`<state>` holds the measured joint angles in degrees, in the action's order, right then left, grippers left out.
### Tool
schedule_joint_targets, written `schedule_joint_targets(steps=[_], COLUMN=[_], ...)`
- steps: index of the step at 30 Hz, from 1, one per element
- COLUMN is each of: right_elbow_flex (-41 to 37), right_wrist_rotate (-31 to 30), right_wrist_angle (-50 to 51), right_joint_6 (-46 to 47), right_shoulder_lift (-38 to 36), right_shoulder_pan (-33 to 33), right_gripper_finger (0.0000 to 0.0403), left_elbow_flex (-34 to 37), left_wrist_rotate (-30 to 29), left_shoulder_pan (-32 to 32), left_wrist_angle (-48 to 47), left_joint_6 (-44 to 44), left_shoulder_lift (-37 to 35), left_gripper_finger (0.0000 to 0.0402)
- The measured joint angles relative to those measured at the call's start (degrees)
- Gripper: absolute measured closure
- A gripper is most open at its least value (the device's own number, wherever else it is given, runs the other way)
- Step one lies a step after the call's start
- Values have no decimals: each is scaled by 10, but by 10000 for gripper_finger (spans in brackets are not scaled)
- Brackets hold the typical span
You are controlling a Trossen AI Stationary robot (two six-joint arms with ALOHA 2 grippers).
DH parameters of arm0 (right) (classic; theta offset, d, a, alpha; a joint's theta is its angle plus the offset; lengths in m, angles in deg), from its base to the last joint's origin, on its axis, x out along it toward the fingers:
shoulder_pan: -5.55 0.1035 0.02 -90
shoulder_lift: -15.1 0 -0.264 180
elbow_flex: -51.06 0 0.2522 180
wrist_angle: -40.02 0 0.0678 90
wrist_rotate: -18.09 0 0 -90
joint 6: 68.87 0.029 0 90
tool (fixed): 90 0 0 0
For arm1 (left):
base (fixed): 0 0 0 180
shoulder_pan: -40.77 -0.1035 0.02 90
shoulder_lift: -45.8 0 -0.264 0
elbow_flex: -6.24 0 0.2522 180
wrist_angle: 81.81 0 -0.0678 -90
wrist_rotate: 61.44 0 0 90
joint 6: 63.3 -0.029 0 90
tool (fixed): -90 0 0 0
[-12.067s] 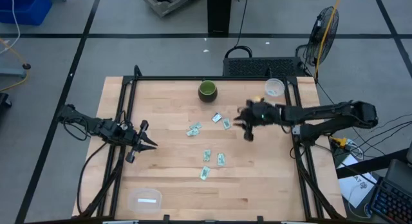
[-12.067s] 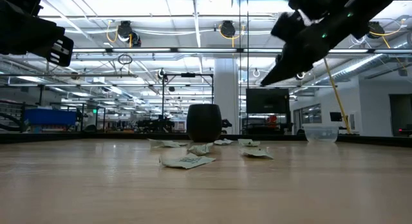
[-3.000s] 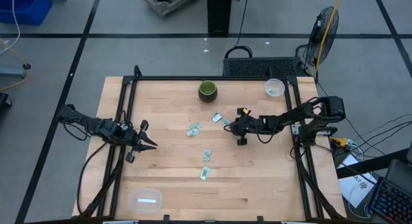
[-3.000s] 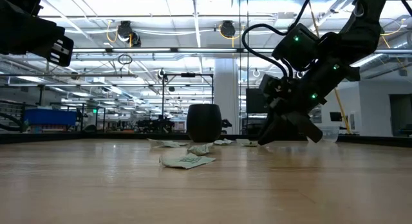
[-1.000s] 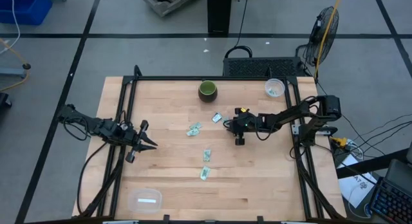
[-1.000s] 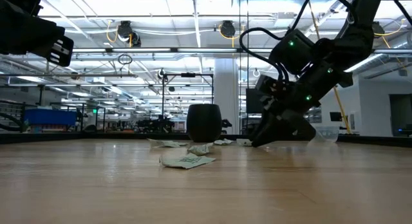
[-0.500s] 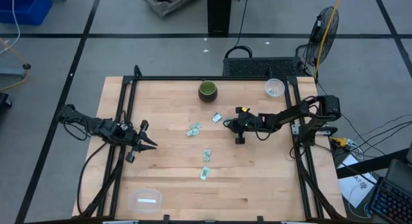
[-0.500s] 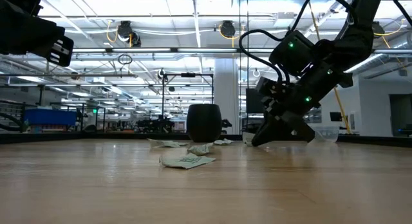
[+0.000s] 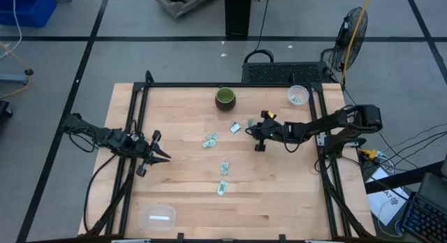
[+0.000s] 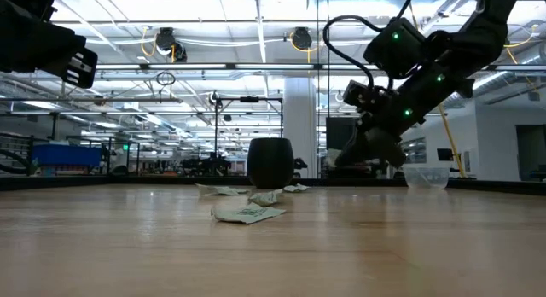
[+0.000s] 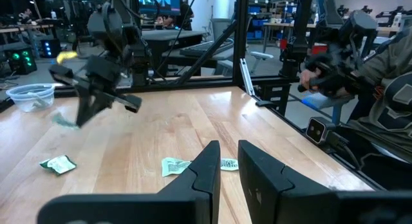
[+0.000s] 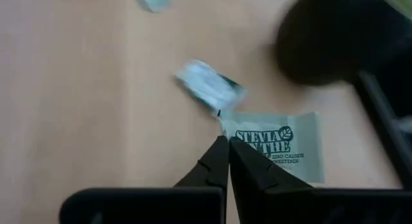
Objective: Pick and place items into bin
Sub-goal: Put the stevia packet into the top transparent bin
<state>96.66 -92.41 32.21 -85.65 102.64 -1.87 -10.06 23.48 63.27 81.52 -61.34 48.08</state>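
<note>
My right gripper (image 12: 225,147) is shut on one pale green-and-white packet (image 12: 278,147) printed "STEVIA", a little above the table's middle right (image 9: 253,127). The left wrist view shows that packet (image 11: 62,120) hanging at the gripper's tip. Several more packets lie flat on the wood: one (image 9: 235,127) just left of the gripper, others (image 9: 210,140) (image 9: 225,167) nearer the middle. The small clear round bin (image 9: 298,95) stands at the far right. My left gripper (image 11: 226,161) waits level at the left edge, open by a narrow gap, holding nothing. My right gripper pinches one corner of the packet (image 12: 226,124) between its two fingertips. The fingers slant down from the table's right side. The packet is lifted clear of the wood and spreads flat beyond the tips.
A dark green bowl (image 9: 225,98) stands at the far middle, close to the right gripper. A clear lidded tub (image 9: 156,216) sits at the near left corner. A black frame (image 9: 140,96) runs along the table's sides. Bare wood lies across the near right.
My right gripper, whose tips were down on the table at a packet, has taken hold of it and risen, drifting slightly toward the far right. The packet has come up off the wood with it. The other packets lie as before.
</note>
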Motion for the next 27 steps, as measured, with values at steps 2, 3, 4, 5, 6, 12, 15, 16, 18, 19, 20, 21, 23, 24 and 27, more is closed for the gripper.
schedule_joint_targets(steps=[2, 3, 4, 5, 6, 12, 15, 16, 18, 19, 20, 21, 23, 24, 27], right_elbow_flex=[0, 0, 0, 0, 0, 0, 0, 0, -1, -2, -4, -7, -14, -18, -36], right_wrist_rotate=[-56, -84, -111, -133, -156, -240, -243, -243, -242, -241, -229, -212, -163, -139, -108], right_wrist_angle=[17, 28, 39, 46, 51, 61, 77, 89, 107, 117, 126, 137, 153, 161, 162], right_joint_6=[7, 12, 17, 24, 35, 70, 94, 101, 116, 125, 133, 141, 160, 171, 183], right_shoulder_lift=[-12, -20, -28, -37, -45, -100, -131, -140, -158, -166, -174, -181, -193, -197, -202], right_shoulder_pan=[-2, -5, -9, -14, -20, -78, -123, -139, -173, -192, -211, -231, -270, -289, -334], right_gripper_finger=[402, 402, 402, 402, 402, 403, 403, 403, 403, 403, 403, 403, 403, 403, 403], left_elbow_flex=[0, 0, 0, 0, 0, 0, 0, 0, 0, 0, 0, 0, 0, 0, 0], left_wrist_rotate=[0, 0, 0, 0, 0, 0, 0, 0, 0, 0, 0, 0, 0, 0, 0], left_shoulder_pan=[0, 0, 0, 0, 0, 0, 0, 0, 0, 0, 0, 0, 0, 0, 0], left_wrist_angle=[0, 0, 0, 0, 0, 0, 0, 0, 0, 0, 0, 0, 0, 0, 0], left_joint_6=[0, 0, 0, 0, 0, 0, 0, 0, 0, 0, 0, 0, 0, 0, 0], left_shoulder_lift=[0, 0, 0, 0, 0, 0, 0, 0, 0, 0, 0, 0, 0, 0, 0], left_gripper_finger=[339, 339, 339, 339, 339, 339, 339, 339, 339, 339, 339, 339, 339, 339, 339])
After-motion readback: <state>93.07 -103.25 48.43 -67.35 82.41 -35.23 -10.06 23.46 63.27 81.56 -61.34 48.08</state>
